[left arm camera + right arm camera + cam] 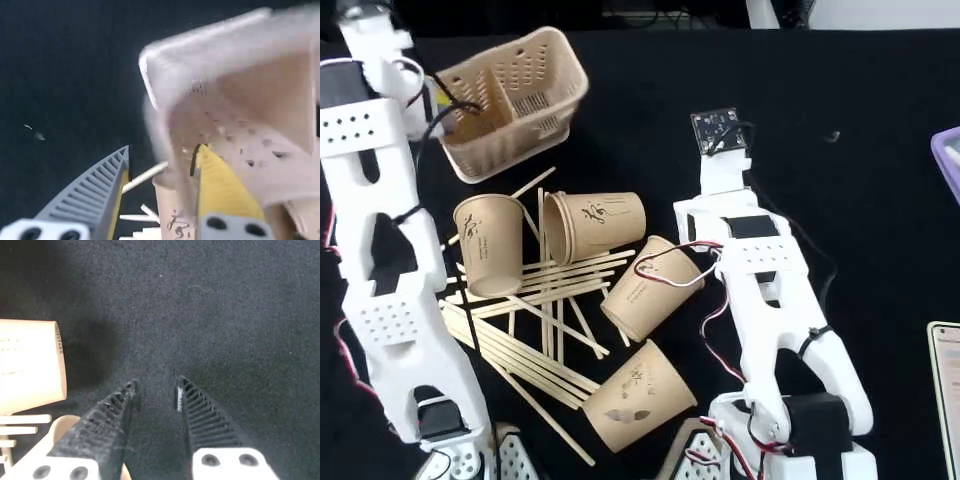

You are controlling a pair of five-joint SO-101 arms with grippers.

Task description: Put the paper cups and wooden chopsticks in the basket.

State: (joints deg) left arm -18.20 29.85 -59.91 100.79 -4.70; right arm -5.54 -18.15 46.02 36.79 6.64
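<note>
The beige slotted basket (520, 95) stands tipped at the back left. My left gripper (162, 152) is open astride the basket's wall (220, 100), with the yellow finger (220, 190) inside and the grey finger (100, 190) outside. Several paper cups lie on their sides mid-table, among them one (488, 245) near the left arm and one (638, 395) at the front. Wooden chopsticks (545, 290) are strewn under and between them. My right gripper (156, 390) hovers slightly open over bare black cloth, beside the base of a cup (30, 365).
Black cloth (840, 220) covers the table. A purple tray edge (948, 160) and a white card (945, 390) sit at the right border. The right arm's body (770, 300) lies just right of the cups.
</note>
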